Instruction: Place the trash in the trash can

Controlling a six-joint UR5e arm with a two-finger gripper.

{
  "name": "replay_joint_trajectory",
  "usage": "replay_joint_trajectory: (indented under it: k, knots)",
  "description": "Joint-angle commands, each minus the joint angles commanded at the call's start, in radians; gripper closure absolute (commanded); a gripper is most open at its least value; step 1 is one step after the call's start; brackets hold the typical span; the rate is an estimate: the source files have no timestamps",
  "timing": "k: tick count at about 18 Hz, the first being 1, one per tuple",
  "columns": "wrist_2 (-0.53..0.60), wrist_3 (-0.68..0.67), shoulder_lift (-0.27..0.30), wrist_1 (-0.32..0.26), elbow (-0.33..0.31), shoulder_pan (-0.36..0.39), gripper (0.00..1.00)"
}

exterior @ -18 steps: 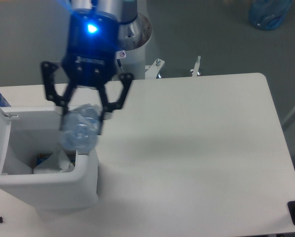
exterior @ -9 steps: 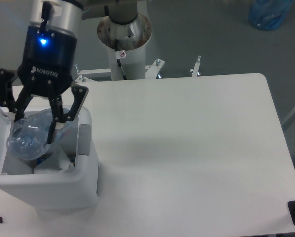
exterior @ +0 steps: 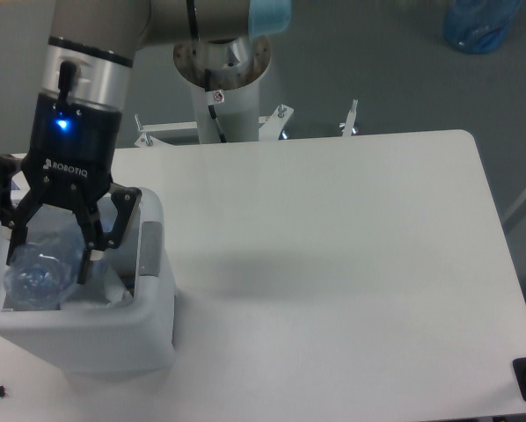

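The black two-finger gripper (exterior: 50,255) is letting go of the crushed clear bluish plastic bottle (exterior: 41,268) over the opening of the large white plastic trash can (exterior: 153,303). If the long bottle catches the can's rim, it may fall outside. The gripper reads "ROBOTIQ".

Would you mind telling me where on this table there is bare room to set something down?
The white table is bare from the trash can rightward to its far, right and near edges. The left end is crowded: the gripper is letting go of the plastic bottle over the open can.
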Motion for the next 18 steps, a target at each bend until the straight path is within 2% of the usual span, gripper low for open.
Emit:
replay_joint_trajectory:
  k: [3,6,12,15,18]
  knots:
    - [0.0,-0.017,0.002,0.0,-0.006,0.014,0.0]
    - [-0.003,-0.017,0.008,0.0,-0.002,0.064,0.0]
    - [0.002,0.026,0.006,-0.005,0.002,0.227,0.0]
    - [0.024,0.118,0.006,-0.011,-0.017,0.293,0.0]
    - [0.153,0.243,0.012,-0.023,-0.051,0.316,0.0]
